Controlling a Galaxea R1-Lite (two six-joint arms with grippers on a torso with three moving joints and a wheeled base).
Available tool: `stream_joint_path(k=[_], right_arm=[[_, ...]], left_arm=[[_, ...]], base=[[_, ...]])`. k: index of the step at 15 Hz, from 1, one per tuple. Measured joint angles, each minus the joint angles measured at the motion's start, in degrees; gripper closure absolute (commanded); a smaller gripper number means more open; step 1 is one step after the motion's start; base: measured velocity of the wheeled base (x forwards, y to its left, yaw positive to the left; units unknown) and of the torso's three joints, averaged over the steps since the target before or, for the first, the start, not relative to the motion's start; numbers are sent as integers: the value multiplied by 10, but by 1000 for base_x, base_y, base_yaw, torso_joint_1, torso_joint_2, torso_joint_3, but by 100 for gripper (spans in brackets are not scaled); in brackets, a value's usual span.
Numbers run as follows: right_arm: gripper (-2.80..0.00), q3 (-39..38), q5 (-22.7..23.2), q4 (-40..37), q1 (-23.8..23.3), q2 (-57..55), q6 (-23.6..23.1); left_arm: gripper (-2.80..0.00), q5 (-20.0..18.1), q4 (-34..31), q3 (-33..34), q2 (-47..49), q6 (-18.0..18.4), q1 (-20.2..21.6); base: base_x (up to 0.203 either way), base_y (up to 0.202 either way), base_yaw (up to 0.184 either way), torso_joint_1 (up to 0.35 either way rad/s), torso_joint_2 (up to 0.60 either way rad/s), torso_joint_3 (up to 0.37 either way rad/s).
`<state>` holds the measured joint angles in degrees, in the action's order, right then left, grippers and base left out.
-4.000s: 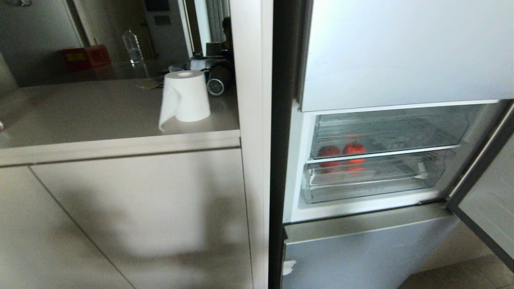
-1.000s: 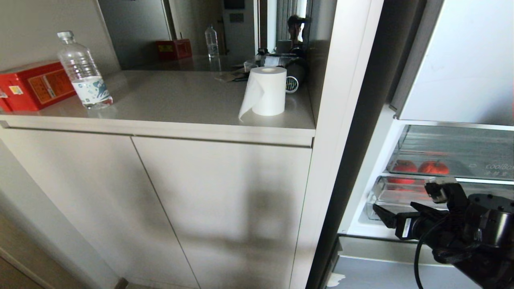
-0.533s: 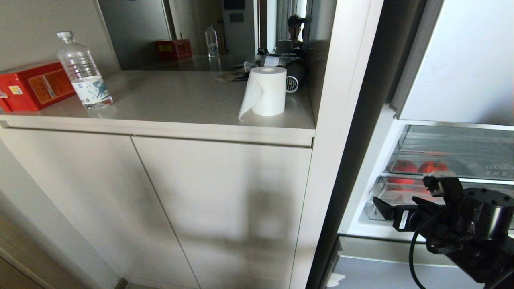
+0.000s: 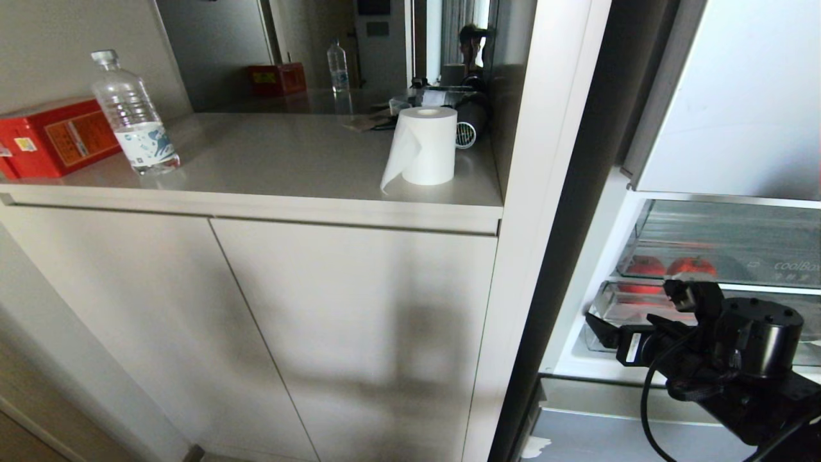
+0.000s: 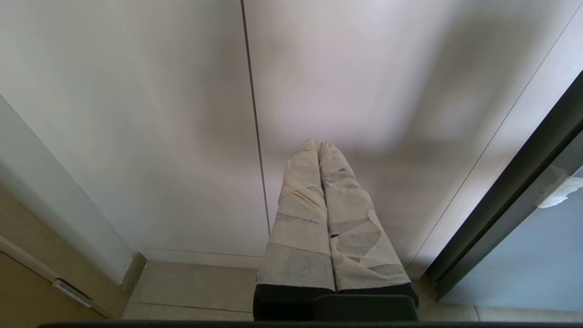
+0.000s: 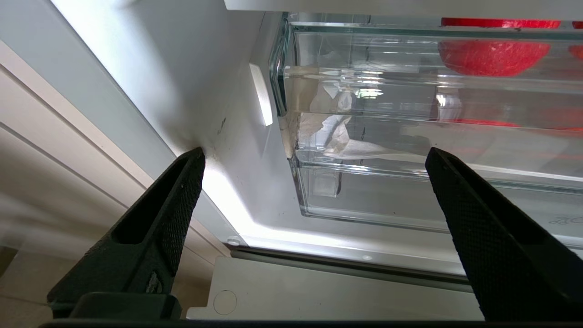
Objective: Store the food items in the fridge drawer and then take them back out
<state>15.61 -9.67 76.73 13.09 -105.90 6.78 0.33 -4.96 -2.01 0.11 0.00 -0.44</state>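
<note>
Two orange-red fruits (image 4: 644,265) (image 4: 691,266) sit inside the open fridge, seen through clear plastic at the level of the lettered bin (image 4: 757,247). Below it is the closed clear fridge drawer (image 4: 625,307), with red reflections in it. My right gripper (image 4: 635,308) hovers just in front of the drawer's left end, open and empty. In the right wrist view the right gripper (image 6: 315,152) frames the drawer's corner (image 6: 314,200), and one fruit (image 6: 492,57) shows above. My left gripper (image 5: 319,146), wrapped in pale tape, is shut and hangs before a cabinet door.
Left of the fridge a counter (image 4: 288,160) carries a paper roll (image 4: 426,146), a water bottle (image 4: 131,115) and a red box (image 4: 54,135). Cabinet doors (image 4: 353,333) stand below it. The fridge's upper door (image 4: 737,96) and lower door (image 4: 609,436) are closed.
Since four seconds ago the camera has swung left and my right arm has come into view. Over the last second the open gripper has edged left and slightly up toward the drawer.
</note>
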Motion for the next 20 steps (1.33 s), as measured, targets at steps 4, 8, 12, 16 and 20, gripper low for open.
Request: stream_joint_path(k=[4, 8, 12, 16, 20], right_arm=[[-280, 6, 0, 0, 2, -7, 0], [0, 14, -1, 3, 12, -17, -1], [0, 30, -11, 2, 30, -26, 0], [0, 35, -15, 2, 38, -30, 1], [0, 22, -13, 10, 39, -27, 2]], left_arm=[[0, 0, 0, 0, 0, 0, 0], [0, 0, 0, 0, 0, 0, 0], [0, 0, 0, 0, 0, 0, 0], [0, 0, 0, 0, 0, 0, 0], [0, 0, 0, 0, 0, 0, 0]], base=[[0, 0, 0, 0, 0, 0], [0, 0, 0, 0, 0, 0], [0, 0, 0, 0, 0, 0], [0, 0, 0, 0, 0, 0], [0, 0, 0, 0, 0, 0]])
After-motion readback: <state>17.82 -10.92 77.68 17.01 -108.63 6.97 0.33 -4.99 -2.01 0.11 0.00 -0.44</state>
